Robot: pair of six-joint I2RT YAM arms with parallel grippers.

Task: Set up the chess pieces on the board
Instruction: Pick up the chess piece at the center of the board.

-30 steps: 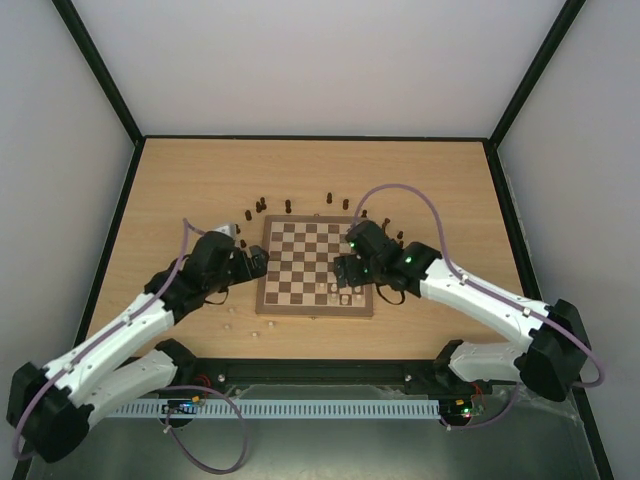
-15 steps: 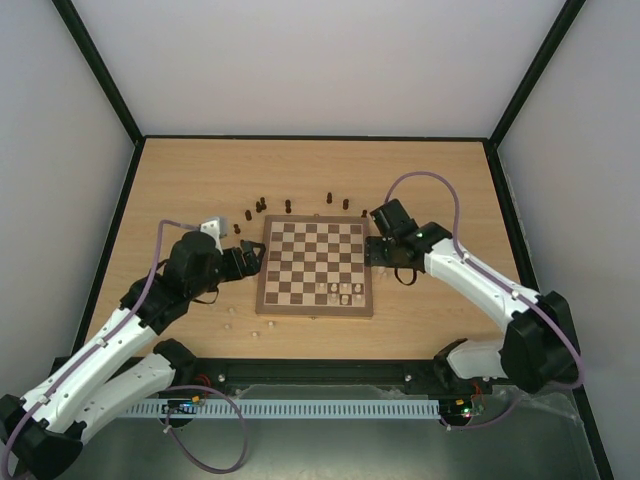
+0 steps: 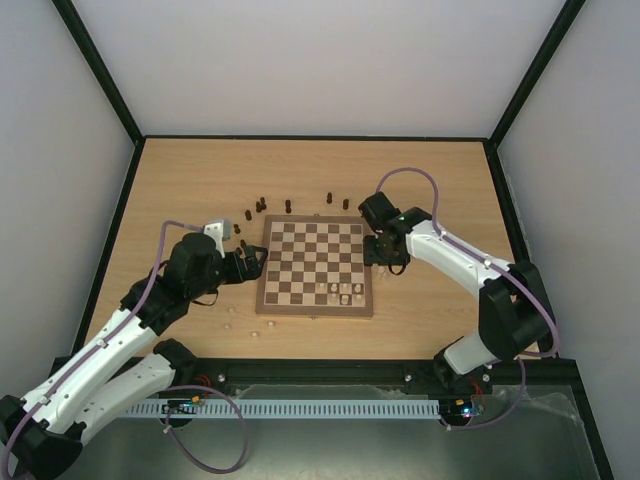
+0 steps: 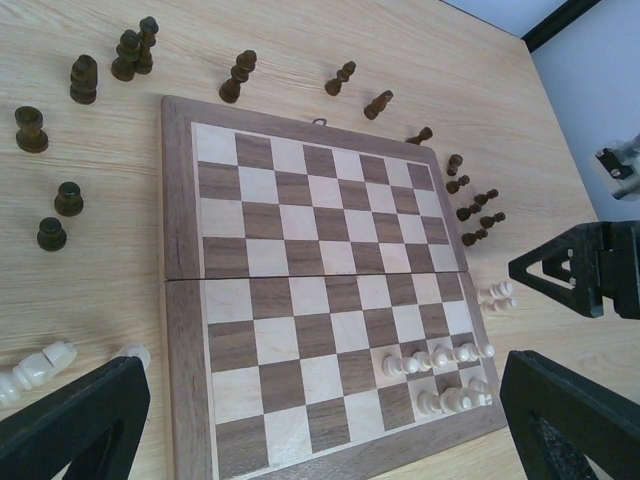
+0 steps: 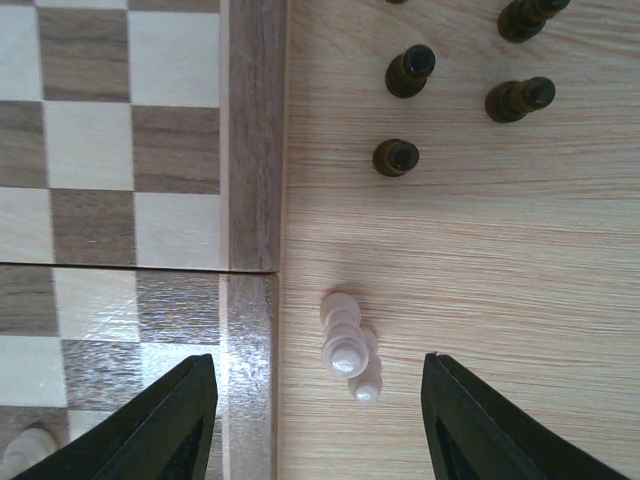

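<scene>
The board [image 3: 316, 264] lies mid-table; it also shows in the left wrist view [image 4: 180, 250] and the right wrist view [image 5: 255, 130]. Several cream pieces [image 4: 440, 358] stand on its near right corner squares. Two cream pieces [image 5: 348, 345] stand on the table just right of the board, between the wide-open fingers of my right gripper [image 5: 318, 430], which hangs above them. Dark pieces [image 5: 410, 70] stand beyond them, and more [image 4: 130, 55] lie behind and left of the board. My left gripper [image 3: 255, 260] is open and empty at the board's left edge.
A few cream pieces [image 4: 35, 367] lie on the table left of the board, near my left fingers. More small cream pieces [image 3: 253, 325] sit on the table in front of the board's left corner. Black frame rails border the table.
My right gripper has swung from over the board's near right corner out to the right edge, above the two cream pieces on the table. The left arm drew back slightly.
</scene>
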